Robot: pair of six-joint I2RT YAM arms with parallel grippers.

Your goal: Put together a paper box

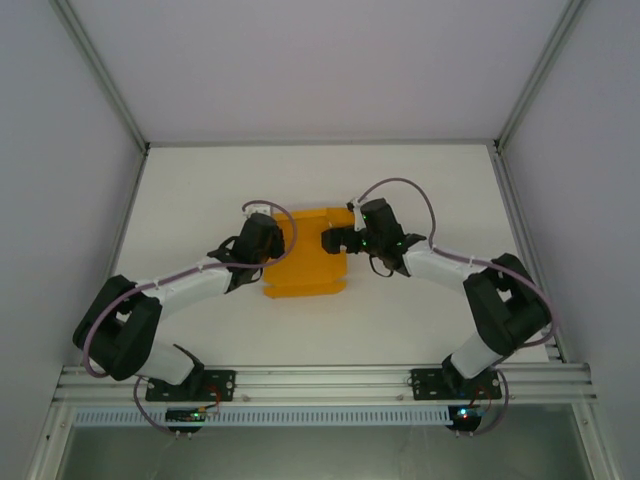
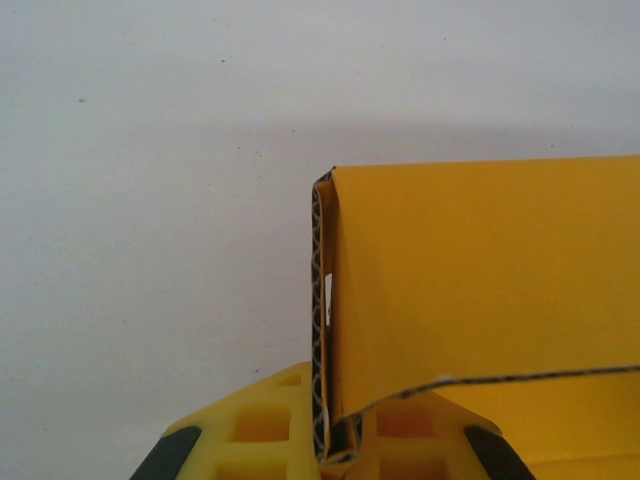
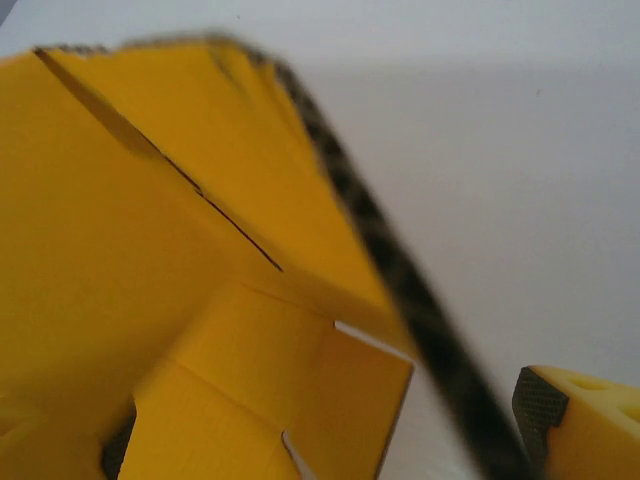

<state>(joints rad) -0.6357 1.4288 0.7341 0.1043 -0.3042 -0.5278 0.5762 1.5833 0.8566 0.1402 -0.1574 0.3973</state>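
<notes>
The paper box point(image 1: 305, 268) is an orange-yellow card, partly folded, lying in the middle of the white table between both arms. My left gripper point(image 1: 272, 240) is at its upper left edge. In the left wrist view the yellow fingers point(image 2: 250, 430) are shut on a doubled, upright wall of the paper box point(image 2: 480, 280), and the left gripper point(image 2: 335, 452) pinches its corrugated edge. My right gripper point(image 1: 333, 240) is at the upper right edge and stands open. There a raised flap of the paper box point(image 3: 150, 250) lies between its fingers, and one fingertip point(image 3: 585, 420) is apart from the card edge.
The white table point(image 1: 420, 310) has bare room all round the card. Grey enclosure walls and metal posts point(image 1: 120, 110) close in the left, right and back. An aluminium rail point(image 1: 320, 380) carrying both arm bases runs along the near edge.
</notes>
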